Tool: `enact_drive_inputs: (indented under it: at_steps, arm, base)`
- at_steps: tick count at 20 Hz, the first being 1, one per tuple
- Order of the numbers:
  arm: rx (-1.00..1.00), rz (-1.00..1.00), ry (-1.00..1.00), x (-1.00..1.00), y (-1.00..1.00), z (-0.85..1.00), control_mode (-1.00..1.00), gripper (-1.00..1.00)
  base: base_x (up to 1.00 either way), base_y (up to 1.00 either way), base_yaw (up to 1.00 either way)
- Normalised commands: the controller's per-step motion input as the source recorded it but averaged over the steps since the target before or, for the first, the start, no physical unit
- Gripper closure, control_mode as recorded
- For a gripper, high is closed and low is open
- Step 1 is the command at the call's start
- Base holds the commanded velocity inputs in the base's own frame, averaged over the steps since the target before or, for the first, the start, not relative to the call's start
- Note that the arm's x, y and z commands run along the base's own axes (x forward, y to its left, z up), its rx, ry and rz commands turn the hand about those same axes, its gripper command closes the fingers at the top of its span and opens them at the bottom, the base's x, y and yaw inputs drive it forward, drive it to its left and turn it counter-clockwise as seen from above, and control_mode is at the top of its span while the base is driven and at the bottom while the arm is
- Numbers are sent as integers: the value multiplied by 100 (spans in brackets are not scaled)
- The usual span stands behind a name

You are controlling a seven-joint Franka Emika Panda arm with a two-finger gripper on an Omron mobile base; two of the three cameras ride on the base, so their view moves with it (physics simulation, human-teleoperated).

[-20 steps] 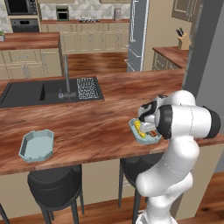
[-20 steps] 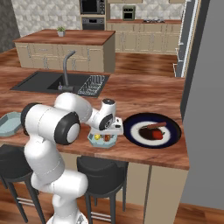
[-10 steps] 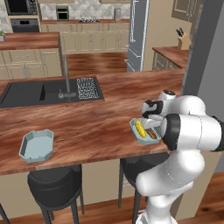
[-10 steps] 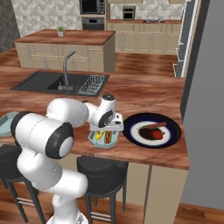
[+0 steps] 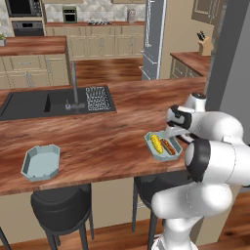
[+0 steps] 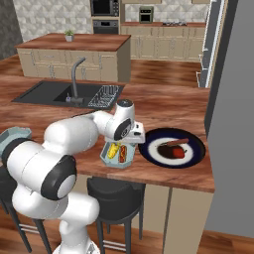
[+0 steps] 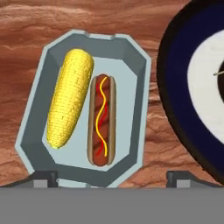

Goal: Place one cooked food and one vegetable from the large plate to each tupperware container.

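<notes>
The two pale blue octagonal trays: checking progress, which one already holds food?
The pale blue tray beside the dark round plate, under the gripper: it holds a yellow corn cob and a hot dog. The far-left tray is empty.

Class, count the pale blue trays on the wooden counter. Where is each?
2. One tray sits at the counter's left end; the other tray, holding a corn cob and hot dog, sits beside the dark plate.

In the hand view, the corn cob (image 7: 70, 97) is laid in the tupperware tray (image 7: 134, 61) at 9 o'clock of the hot dog (image 7: 101, 119); the large plate (image 7: 175, 87) is set at 3 o'clock of it.
</notes>
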Motion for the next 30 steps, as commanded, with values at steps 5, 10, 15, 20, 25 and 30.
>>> enact_drive_inputs:
  at_steps: [5, 10, 15, 20, 25, 30]
  arm:
    - [0, -33, 0, 3, -51, 2, -100, -100]
    - [0, -29, -1, 24, -32, 0, -100, -100]
    - [0, -25, -6, 35, -35, 0, -100, -100]
    - [0, -22, -1, 44, -52, 0, -100, -100]
    - [0, -19, -1, 45, -48, -1, -100, -100]
    - [1, -17, 0, 49, -44, 0, -100, -100]
  base:
    - [0, 0, 0]
    - [0, 0, 0]
    - [0, 0, 0]
    - [0, 0, 0]
    - [0, 0, 0]
    - [0, 0, 0]
